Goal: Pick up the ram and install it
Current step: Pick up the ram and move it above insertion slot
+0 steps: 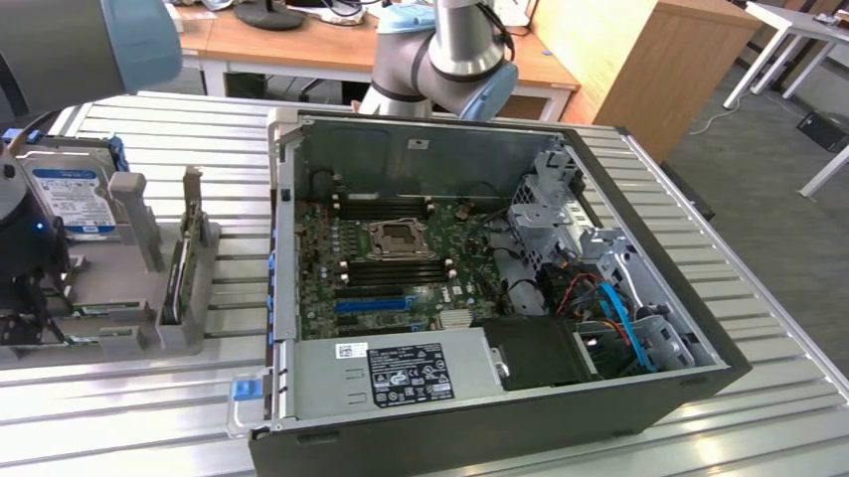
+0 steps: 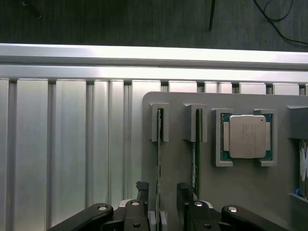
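Slatted aluminium bench [image 2: 57, 144], dark carpeted floor [image 2: 120, 21] past its far edge. Ram [image 2: 159, 144] stands on its long edge in a slot of a grey holder [image 2: 250, 192] lying on the bench, seen edge-on as a thin green strip, one end caught in a grey upright clip of the holder. Ram not lifted, not in the computer. Pincer [image 2: 161, 186] wide, black fingers [image 2: 183, 190] one on each side of the ram, gap visible on both sides, nothing held. Second thin board [image 2: 197, 144] on edge in the neighbouring slot, just outside one finger, parallel to the ram. Past it a silver-lidded processor [image 2: 248, 137] lies flat in its own pocket of the same holder.

In the exterior view the holder [image 1: 133, 328] sits at the exterior view's left, carrying an upright hard drive [image 1: 74, 199] with a blue-and-white label and an upright card with a metal bracket [image 1: 193, 209]. Just beside it, toward the exterior view's right, an open black tower case [image 1: 464, 427] lies on its side. Inside: green motherboard [image 1: 318, 268], CPU socket [image 1: 396, 237] with dark memory slots [image 1: 392, 260] next to it, blue expansion slot [image 1: 369, 303], labelled power supply [image 1: 398, 373], blue and orange cables [image 1: 617, 313] by the drive cage. Arm [image 1: 458, 50] rises behind the case, wooden desk [image 1: 332, 40] beyond
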### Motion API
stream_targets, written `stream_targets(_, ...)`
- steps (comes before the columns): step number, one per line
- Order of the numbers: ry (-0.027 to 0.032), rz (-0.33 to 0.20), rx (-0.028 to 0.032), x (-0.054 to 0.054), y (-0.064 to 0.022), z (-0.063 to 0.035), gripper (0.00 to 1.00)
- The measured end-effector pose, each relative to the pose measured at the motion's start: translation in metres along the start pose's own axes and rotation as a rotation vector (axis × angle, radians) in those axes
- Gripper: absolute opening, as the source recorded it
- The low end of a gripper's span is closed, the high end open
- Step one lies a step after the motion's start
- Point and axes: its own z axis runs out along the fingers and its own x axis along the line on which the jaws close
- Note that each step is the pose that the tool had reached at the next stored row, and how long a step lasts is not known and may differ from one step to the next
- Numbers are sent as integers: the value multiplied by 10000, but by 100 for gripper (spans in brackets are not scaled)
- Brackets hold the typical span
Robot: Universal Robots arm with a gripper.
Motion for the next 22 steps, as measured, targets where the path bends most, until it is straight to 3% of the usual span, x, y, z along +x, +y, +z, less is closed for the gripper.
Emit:
stream_targets(8,-1,0,1,3,-4,35,37)
stream_targets(22,-8,0,1,2,-162,29,37)
